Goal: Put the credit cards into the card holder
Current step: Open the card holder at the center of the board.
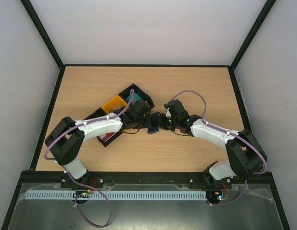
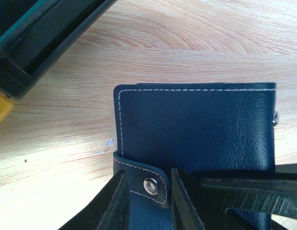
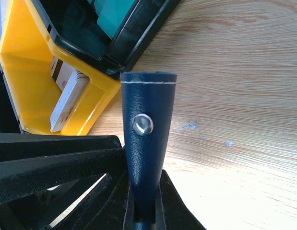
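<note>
Only the right claw has hold of one thing on my screens: the small navy-blue folding card holder with white stitching (image 1: pixel 154 125), which stands on edge near the middle of the light wooden surface (image 1: pixel 196 86), between the two arms and just right of the trays; whether its lower edge touches the wood I cannot tell.

From the right wrist I see the card holder (image 3: pixel 148 100) edge-on and upright, a silver snap on the side facing me; the right claw (image 3: pixel 144 194) is closed nearly all the way, its two fingers pressed against the holder's faces low down.

From the left wrist I see the holder's broad face (image 2: pixel 196 129); its little clasp tab (image 2: pixel 138 170) sits between the fingers of the left claw (image 2: pixel 148 181), which is drawn in narrow, both fingers still apart, so I read it as not yet gripping the tab.

Left of the holder, the yellow plastic tray (image 3: pixel 23 72) holds a stack of whitish credit cards (image 3: pixel 66 98) standing on edge; the black plastic tray (image 3: pixel 138 24) sits just beyond it on the far side, with something teal inside.
</note>
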Robot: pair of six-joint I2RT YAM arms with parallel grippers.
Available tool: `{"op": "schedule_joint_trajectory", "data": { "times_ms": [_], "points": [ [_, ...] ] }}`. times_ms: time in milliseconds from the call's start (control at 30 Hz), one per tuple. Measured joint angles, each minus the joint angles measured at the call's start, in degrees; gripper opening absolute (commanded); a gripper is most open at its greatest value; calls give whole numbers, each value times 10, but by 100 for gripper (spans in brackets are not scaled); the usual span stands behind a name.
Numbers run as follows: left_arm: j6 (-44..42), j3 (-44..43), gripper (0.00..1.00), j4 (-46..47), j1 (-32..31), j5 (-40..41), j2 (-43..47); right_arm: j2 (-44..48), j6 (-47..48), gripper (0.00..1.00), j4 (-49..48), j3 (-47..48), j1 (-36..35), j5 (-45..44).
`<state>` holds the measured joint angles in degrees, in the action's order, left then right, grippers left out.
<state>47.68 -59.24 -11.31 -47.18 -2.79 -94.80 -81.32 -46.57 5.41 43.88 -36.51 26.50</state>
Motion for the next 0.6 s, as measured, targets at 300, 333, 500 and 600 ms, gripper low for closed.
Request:
{"op": "schedule_joint_trajectory", "data": {
  "times_ms": [300,333,500,600],
  "points": [
    [4,0,13,-11,-1,24,-9,12,1,2,25,0,-5,-40],
    [3,2,13,-22,2,34,-11,16,1,2,29,2,-5,-47],
    [2,12,15,-57,11,58,-19,26,1,2,33,10,-5,-60],
    [0,12,24,-59,14,57,-19,26,1,2,33,11,-5,-59]
  ]
}}
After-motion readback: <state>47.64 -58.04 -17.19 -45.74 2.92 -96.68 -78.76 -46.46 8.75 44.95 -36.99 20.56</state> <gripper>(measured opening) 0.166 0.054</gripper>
